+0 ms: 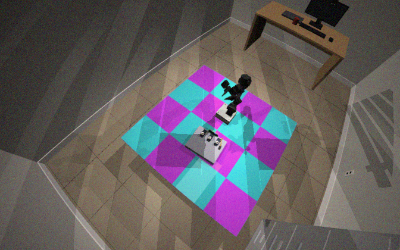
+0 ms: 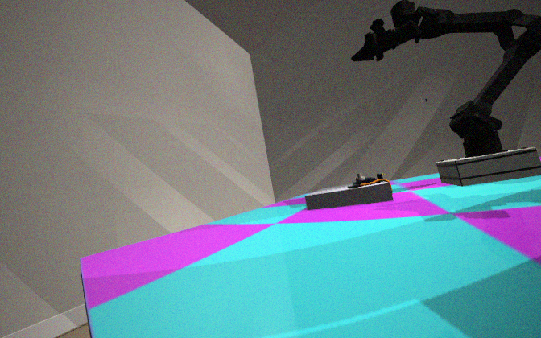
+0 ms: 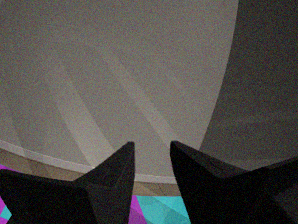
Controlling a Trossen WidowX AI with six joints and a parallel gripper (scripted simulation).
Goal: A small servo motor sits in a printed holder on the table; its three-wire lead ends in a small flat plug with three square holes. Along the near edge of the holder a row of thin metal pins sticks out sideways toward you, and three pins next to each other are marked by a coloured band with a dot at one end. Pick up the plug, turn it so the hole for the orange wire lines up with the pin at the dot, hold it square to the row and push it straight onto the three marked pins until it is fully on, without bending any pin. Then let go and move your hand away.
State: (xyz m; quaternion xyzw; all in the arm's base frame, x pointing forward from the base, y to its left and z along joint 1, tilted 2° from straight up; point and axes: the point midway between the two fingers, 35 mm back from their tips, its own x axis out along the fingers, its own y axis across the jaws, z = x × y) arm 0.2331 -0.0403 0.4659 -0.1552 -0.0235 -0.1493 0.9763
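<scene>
The holder is a grey slab on the checkered table. Several small dark servos with white horns stand in it, one of them at the right end of the row. An orange lead curves over the slab beside that servo. A small dark plug lies on the slab at the end of the lead. A black strip is at the edge facing the arm. Pins, coloured band and dot are too small to tell. My gripper is partly open and empty, high above the table and away from the plug.
The arm's white base stands near the slab, on the side of the black strip. The table top is magenta and cyan squares with shadows. A desk with a monitor stands far behind the arm. The wrist view shows mostly wall.
</scene>
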